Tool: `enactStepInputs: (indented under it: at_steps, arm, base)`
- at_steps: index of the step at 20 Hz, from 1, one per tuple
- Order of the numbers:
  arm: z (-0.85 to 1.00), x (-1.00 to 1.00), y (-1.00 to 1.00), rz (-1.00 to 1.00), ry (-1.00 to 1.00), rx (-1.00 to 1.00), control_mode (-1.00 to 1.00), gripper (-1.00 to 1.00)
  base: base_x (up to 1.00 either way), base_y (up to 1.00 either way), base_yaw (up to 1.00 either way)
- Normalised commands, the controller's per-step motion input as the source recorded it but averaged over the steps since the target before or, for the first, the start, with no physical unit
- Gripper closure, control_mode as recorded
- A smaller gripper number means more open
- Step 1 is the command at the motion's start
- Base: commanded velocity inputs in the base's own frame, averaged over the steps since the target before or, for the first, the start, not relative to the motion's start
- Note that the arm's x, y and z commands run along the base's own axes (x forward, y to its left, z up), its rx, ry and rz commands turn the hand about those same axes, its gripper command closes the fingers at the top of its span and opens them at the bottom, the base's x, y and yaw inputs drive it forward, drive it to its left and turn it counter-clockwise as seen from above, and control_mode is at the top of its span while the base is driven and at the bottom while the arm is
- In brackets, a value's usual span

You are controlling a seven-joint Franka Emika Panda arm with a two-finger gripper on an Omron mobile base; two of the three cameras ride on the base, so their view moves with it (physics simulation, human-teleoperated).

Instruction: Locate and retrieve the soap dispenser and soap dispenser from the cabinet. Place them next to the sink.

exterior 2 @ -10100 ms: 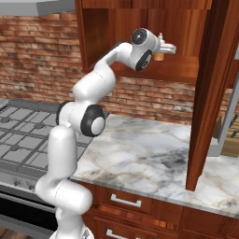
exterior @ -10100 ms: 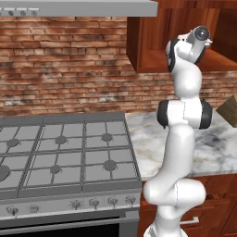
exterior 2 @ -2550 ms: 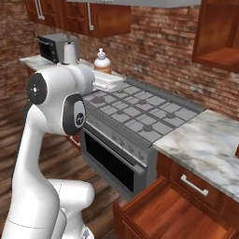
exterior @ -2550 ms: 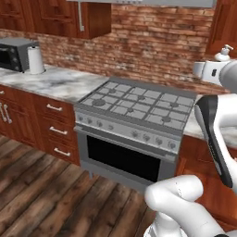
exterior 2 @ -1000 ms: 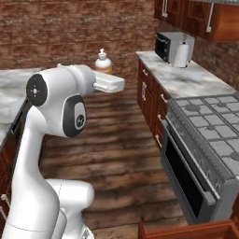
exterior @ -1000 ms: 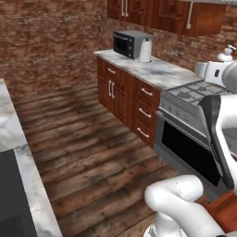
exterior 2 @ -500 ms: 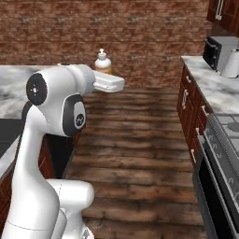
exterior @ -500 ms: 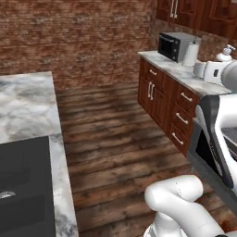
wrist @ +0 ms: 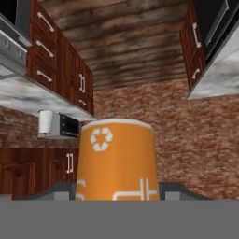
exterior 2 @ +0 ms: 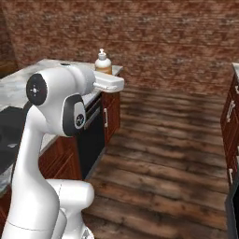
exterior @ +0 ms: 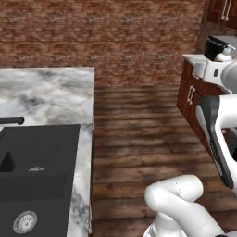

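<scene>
The orange soap dispenser (wrist: pixel 116 158) sits between the two dark finger tips of the gripper (wrist: pixel 116 193), which press on its sides, one at each flank. On its body are a white recycling symbol and, lower down toward the finger tips, white line markings that cannot be read as words. In the right base view the bottle's (exterior 2: pixel 103 63) white pump head and white shoulders rise just above the white hand, at the end of the forearm.

The arm is folded high: the big shoulder joint bulges up from the base and the forearm reaches out level, with the hand held well above the floor. Beyond and below the gripper lies an open stretch of wooden floor (exterior 2: pixel 172 154), with a brick wall (exterior: pixel 106 37) far ahead.

To the gripper's left and lower down, the marble counter (exterior: pixel 51 92) ends in a straight edge against the floor, and the black sink (exterior: pixel 37 171) is set into it with its silver drain (exterior: pixel 24 222) and faucet (exterior: pixel 11 121). To the gripper's right, dark wooden cabinets (exterior: pixel 192 99) line the far side.
</scene>
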Motion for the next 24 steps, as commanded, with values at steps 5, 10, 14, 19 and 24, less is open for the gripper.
enactStepInputs:
  at_steps: [5,10,14,19,24]
  arm:
    - [0.00,0.00,0.00,0.00,0.00,0.00,1.00,1.00]
    - [0.00,0.00,0.00,0.00,0.00,0.00,1.00,1.00]
    - [0.00,0.00,0.00,0.00,0.00,0.00,1.00,1.00]
    - [0.00,0.00,0.00,0.00,0.00,0.00,1.00,1.00]
    - [0.00,0.00,0.00,0.00,0.00,0.00,1.00,1.00]
  base:
    - [0.15,-0.25,0.41]
    - [0.12,-0.20,0.43]
    - [0.08,-0.18,0.45]
    - [0.03,-0.15,0.46]
    - [0.01,-0.12,0.47]
